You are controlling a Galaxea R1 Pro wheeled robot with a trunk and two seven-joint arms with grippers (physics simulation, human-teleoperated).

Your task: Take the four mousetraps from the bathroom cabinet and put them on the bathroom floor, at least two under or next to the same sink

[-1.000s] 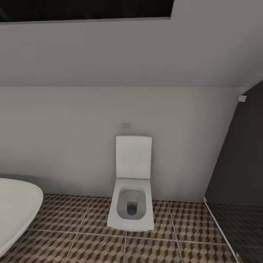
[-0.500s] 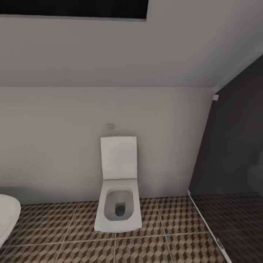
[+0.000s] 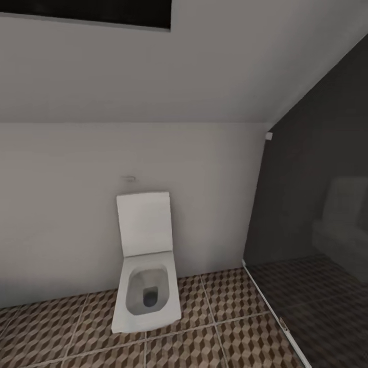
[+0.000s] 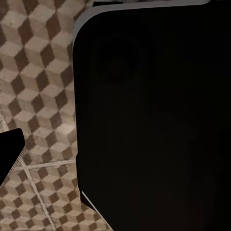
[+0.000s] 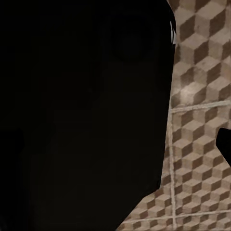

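In both wrist views a large black body of the robot [image 4: 154,115] is seen close to the camera, and beside it the bathroom floor of square tiles printed with brown, beige and white cubes [image 4: 38,72] with pale grout lines. A small black part [image 4: 8,154] is seen at the edge of the left wrist view and another [image 5: 225,144] at the edge of the right wrist view, but it cannot be told whether the fingers are released or clenched. In the head view the same tiled floor [image 3: 220,327] is seen below a plain pale wall [image 3: 66,214]. A white rectangular toilet with its lid raised [image 3: 145,283] is placed against this wall. To its right a dark glass partition [image 3: 317,214] is seen, standing on the floor.
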